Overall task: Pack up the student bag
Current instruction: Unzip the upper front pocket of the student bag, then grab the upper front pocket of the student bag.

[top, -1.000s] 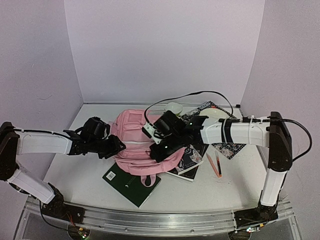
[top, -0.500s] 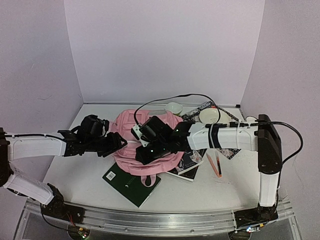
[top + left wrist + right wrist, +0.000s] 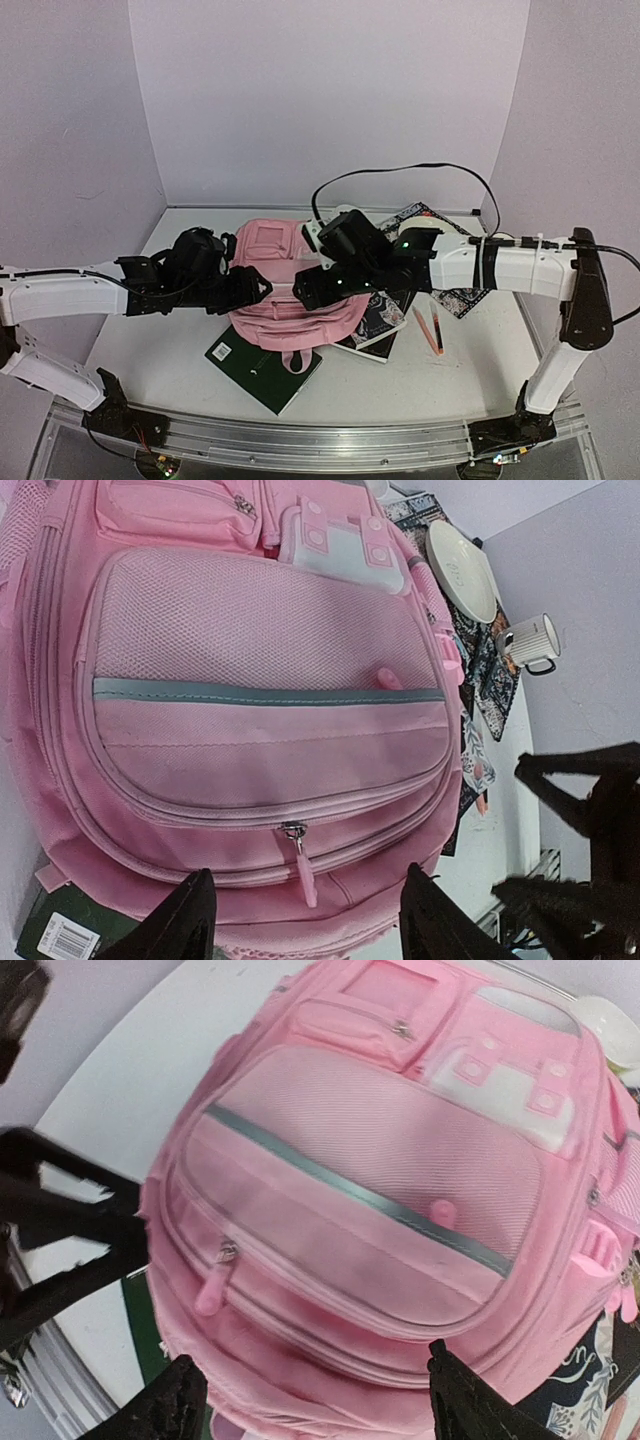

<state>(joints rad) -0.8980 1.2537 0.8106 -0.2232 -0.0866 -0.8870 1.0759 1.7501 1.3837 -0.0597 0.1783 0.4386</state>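
The student bag (image 3: pixel 272 250) is a soft pink backpack lying flat mid-table, front pocket up, its zips closed. A pink zip pull (image 3: pixel 303 875) hangs at its near edge. My left gripper (image 3: pixel 257 290) hovers over the bag's left lower side, open with nothing between its fingers (image 3: pixel 190 920). My right gripper (image 3: pixel 309 291) hangs just above the bag's middle, jaws wide apart and empty, its fingertips (image 3: pixel 470 1405) over the pocket's lower seam. In the right wrist view the same zip pull (image 3: pixel 213 1285) lies left of the gap.
A dark green book (image 3: pixel 262 366) sticks out from under the bag's near edge. Floral notebooks (image 3: pixel 381 320) lie to the bag's right with two orange pens (image 3: pixel 431 329). A white plate (image 3: pixel 462 568) and a mug (image 3: pixel 530 642) stand at the back right.
My right gripper has opened wide and pulled back right over the bag. The left arm has slid right, farther in over the bag, and opened a little more.
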